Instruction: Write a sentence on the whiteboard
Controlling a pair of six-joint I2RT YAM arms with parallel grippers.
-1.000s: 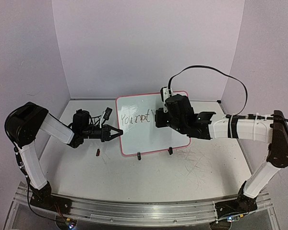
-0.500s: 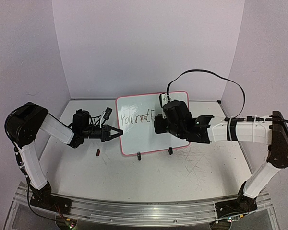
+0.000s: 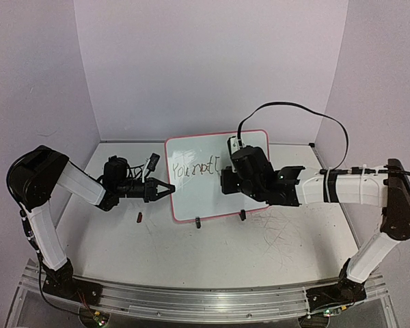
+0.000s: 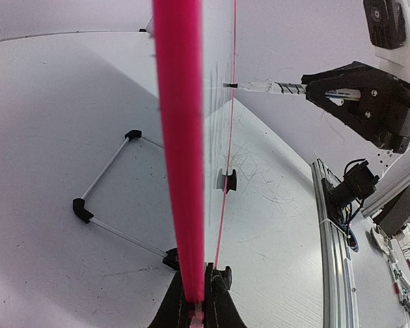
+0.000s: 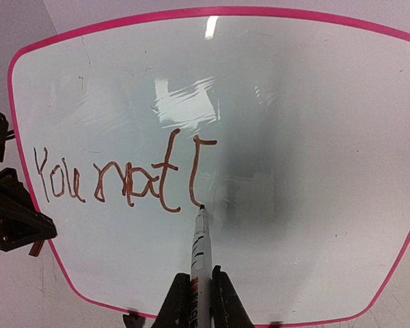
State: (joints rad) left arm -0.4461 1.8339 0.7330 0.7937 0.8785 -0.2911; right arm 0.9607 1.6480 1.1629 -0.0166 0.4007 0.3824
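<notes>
Pinching the left rim of the whiteboard (image 3: 205, 198) in the left gripper (image 4: 195, 302), jaws pressed onto it; clamping a marker (image 5: 199, 239) in the right gripper (image 5: 195, 295), tip at the sentence (image 5: 123, 181) on its left half. Likely light, stiff, slick, tippy: best held by rim

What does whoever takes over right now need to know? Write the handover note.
Left hand: shut on the left rim of the whiteboard, apparently steadying it.
Right hand: shut on the marker, tip at the board just below the last stroke.
Whiteboard: stands on its clip feet on the table, face toward the arms.
Done: the sentence reads roughly "You not" plus one open stroke, across the left half.
Left: finish the line over the blank right half.
</notes>
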